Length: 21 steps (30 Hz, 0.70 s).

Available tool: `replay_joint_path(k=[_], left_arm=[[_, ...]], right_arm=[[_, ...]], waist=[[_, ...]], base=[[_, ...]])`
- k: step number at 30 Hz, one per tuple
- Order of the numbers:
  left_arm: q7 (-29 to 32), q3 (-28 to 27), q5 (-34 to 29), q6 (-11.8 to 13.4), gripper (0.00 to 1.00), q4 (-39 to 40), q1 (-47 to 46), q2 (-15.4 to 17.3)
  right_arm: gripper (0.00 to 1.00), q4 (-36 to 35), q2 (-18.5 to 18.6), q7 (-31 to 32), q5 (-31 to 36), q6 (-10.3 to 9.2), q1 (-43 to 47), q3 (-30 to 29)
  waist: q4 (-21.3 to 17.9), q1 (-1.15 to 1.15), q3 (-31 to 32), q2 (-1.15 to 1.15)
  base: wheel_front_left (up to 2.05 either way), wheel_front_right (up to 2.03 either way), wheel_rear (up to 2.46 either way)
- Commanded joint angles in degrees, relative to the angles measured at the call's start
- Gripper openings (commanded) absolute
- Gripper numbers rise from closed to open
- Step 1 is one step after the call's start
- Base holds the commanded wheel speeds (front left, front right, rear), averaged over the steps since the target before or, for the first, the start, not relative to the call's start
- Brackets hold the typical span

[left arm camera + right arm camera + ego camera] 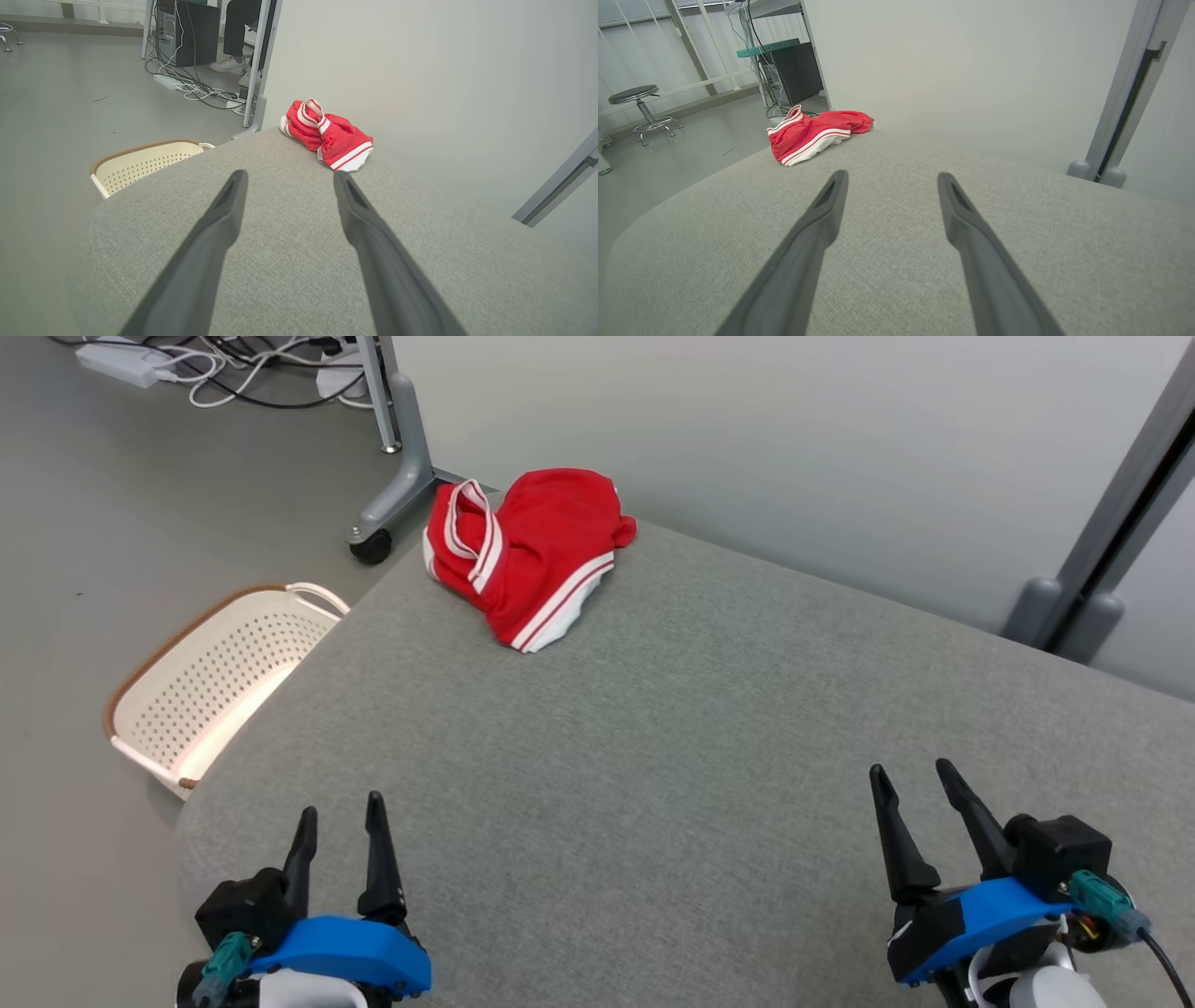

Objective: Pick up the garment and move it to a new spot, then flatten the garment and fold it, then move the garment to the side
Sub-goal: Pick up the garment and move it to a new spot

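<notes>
The garment [527, 553] is a red piece with white stripes, lying crumpled at the far left corner of the grey fabric-covered table [672, 737]. It also lies ahead in the left wrist view [329, 135] and to the upper left in the right wrist view [810, 133]. My left gripper [341, 803] hovers near the table's front left edge, open and empty. My right gripper [913, 775] hovers at the front right, likewise open with nothing between its fingers. Both are far from the garment.
A cream perforated laundry basket [215, 686] stands on the floor left of the table. A wheeled desk leg [397, 476] and loose cables [224, 369] lie beyond it. A grey post [1102, 541] rises at the right. A person's shoes [229, 65] show under a desk; a stool [640, 109] stands far left.
</notes>
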State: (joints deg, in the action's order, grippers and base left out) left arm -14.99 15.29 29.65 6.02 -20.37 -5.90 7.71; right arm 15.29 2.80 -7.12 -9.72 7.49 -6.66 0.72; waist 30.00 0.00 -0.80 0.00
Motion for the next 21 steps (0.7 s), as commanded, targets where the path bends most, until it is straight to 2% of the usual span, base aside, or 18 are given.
replay_joint_path(k=[1,3,6,12,16,21], left_arm=[[-0.3,-0.6,-0.3,0.1,1.00,0.1,0.3,0.2],[-0.3,-0.8,-0.5,-0.1,1.00,0.2,-0.2,0.5],[-0.2,-1.6,-0.9,-0.5,1.00,0.4,-2.5,2.8],[2.7,-4.8,-2.0,-2.0,1.00,2.3,-12.4,10.8],[7.8,-8.0,-0.4,-2.7,1.00,3.2,-21.6,15.8],[16.5,-10.7,3.7,-3.2,1.00,-2.0,-32.3,18.9]], right_arm=[[1.00,-0.8,0.2,0.3,0.5,0.01,-0.2,-0.2],[1.00,-1.7,0.2,0.5,1.0,0.01,-0.5,-0.4],[1.00,-3.5,0.2,1.2,2.1,0.01,-1.5,-0.6],[1.00,-7.2,0.2,3.5,5.1,0.01,-3.9,-2.1],[1.00,-10.1,0.2,4.9,7.1,0.01,-5.5,-2.6],[1.00,-13.3,0.2,6.8,8.9,0.01,-7.9,-2.3]], waist=[[-0.6,0.00,-0.6,0.00],[-1.7,0.00,-1.6,0.00],[-3.6,0.00,-3.6,0.00],[-7.6,0.00,-8.6,0.00],[-10.1,0.00,-12.1,0.00],[-13.1,0.00,-17.0,0.00]], base=[[0.00,0.00,0.00],[0.00,0.00,0.00],[0.00,0.00,0.00],[0.00,0.00,0.00],[0.00,0.00,0.00],[0.00,0.00,0.00]])
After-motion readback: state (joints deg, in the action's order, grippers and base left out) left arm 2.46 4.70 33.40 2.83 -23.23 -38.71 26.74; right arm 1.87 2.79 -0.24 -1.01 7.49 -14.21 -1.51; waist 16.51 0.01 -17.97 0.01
